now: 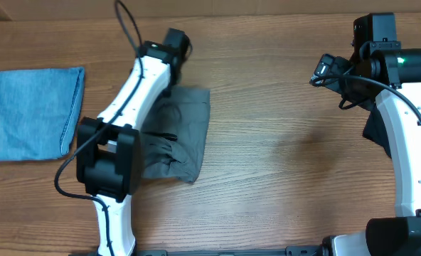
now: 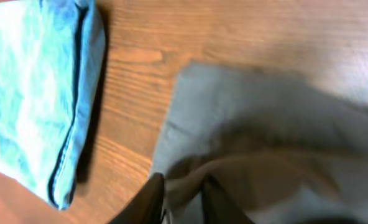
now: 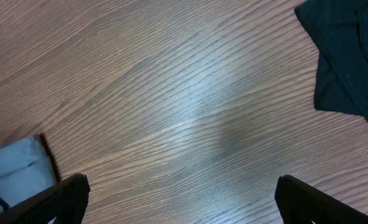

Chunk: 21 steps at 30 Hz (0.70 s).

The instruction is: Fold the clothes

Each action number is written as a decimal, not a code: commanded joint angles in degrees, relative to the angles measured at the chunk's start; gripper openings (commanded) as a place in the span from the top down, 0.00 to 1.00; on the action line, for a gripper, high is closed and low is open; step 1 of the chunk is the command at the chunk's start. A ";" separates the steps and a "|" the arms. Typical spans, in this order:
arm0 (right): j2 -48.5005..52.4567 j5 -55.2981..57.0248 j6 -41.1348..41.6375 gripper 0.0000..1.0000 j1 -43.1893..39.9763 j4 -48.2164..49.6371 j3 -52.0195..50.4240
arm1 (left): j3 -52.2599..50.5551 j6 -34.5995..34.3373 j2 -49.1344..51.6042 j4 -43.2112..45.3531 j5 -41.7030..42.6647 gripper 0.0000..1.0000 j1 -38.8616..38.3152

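Far left on the wooden table (image 1: 281, 142), folded light blue denim (image 1: 36, 110), then near it the crumpled grey clothes (image 1: 185, 131) with a raised fold by the left gripper (image 2: 183, 202) as it opens, and well right the right gripper (image 3: 184, 202) spread wide near a black garment (image 3: 345, 56).

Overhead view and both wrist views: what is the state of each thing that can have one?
grey garment, rumpled, not neatly folded, lying down.
left gripper, fingers astride a fold of the garment; grip unclear.
right gripper, open, empty.
denim piece, folded, untouched.
black garment, lying flat, untouched.
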 commanded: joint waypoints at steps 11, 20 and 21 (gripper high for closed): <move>0.15 -0.26 0.31 0.00 -0.07 0.28 -0.20 | 15.74 -0.24 -1.18 -10.67 11.30 0.38 4.98; 0.15 -0.26 0.31 0.00 -0.07 0.28 -0.20 | 25.24 2.80 -1.31 -33.46 39.80 0.14 6.16; 0.15 -0.26 0.31 0.00 -0.07 0.28 -0.20 | 24.22 3.06 -1.66 -33.46 42.95 0.15 6.38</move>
